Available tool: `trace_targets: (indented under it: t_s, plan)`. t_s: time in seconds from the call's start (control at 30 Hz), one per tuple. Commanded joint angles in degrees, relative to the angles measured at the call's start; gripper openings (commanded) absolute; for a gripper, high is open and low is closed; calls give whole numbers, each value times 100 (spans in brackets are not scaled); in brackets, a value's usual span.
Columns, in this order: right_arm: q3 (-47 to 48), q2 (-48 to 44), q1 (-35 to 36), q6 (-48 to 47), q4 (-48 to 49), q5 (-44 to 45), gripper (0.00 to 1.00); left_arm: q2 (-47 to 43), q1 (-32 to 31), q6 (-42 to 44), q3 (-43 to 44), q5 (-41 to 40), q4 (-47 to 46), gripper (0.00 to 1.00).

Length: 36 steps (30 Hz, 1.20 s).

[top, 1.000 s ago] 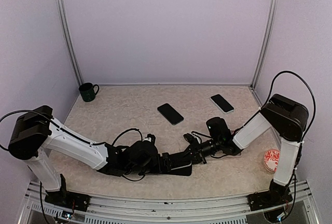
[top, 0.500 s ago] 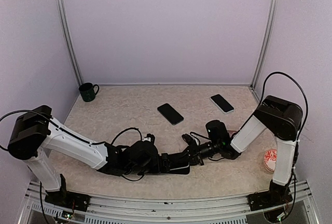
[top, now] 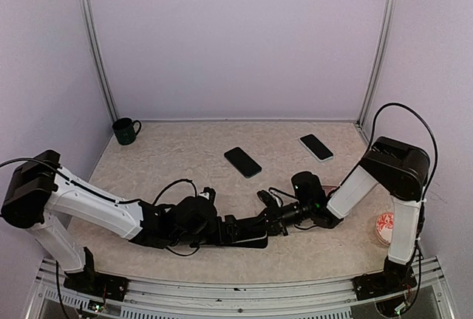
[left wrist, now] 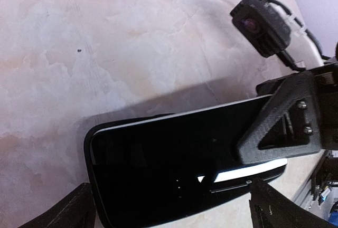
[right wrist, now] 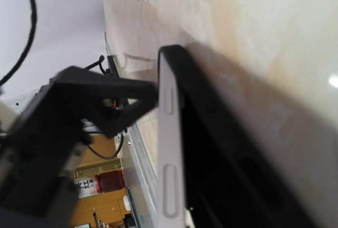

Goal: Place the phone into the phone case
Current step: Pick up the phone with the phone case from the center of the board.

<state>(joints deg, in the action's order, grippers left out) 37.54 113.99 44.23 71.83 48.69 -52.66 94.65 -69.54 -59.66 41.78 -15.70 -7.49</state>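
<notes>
Phone [left wrist: 174, 159] on table [left wrist: 105, 38], apparently part-seated in phone case [left wrist: 91, 139]; white edge proud. My right gripper [left wrist: 253, 138], pinched closed and empty, presses one end. My left gripper [top: 250, 233] is spread wide astride, holding nothing. Final press-in remains.

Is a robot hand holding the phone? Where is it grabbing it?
Not clearly. The shut right gripper only presses on one end of the phone. The open left gripper straddles it; whether it grips cannot be told.

A dark green ceramic mug [top: 126, 131] stands at the beige marbled tabletop's [top: 185, 158] far-left corner; a round red-and-white dish [top: 384, 227] lies near-right.
</notes>
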Motion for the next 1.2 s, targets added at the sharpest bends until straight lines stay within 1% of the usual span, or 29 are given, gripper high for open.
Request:
trace_targets:
  t_s: [0.0, 0.17, 0.3, 0.43, 0.63, 0.9, 1.03, 1.17]
  plan:
    - [-42, -387, -19, -64, -64, 114, 0, -785, 101, 259, -117, -8, -135, 99]
    - [-130, -551, -136, 4, 203, -2, 0, -1402, 257, 332, -432, -125, 21, 99]
    - [-151, -609, -143, 97, 571, -188, 0, -1464, 494, 221, -711, 141, -11, 99]
    - [-143, -704, -144, 70, 755, -286, 0, -1341, 608, 200, -925, 447, -435, 99]
    - [-157, -910, -140, -16, 863, -392, 0, -1122, 649, 279, -970, 796, -950, 99]
    - [-219, -1031, -93, -92, 1022, -455, 0, -1252, 653, 521, -1070, 1321, -1862, 99]
    - [-183, -1044, 14, -118, 1162, -492, 0, -1282, 648, 598, -1044, 1535, -2047, 98]
    - [-100, -999, 116, -219, 1159, -524, 0, -1209, 651, 617, -1040, 1937, -2258, 96]
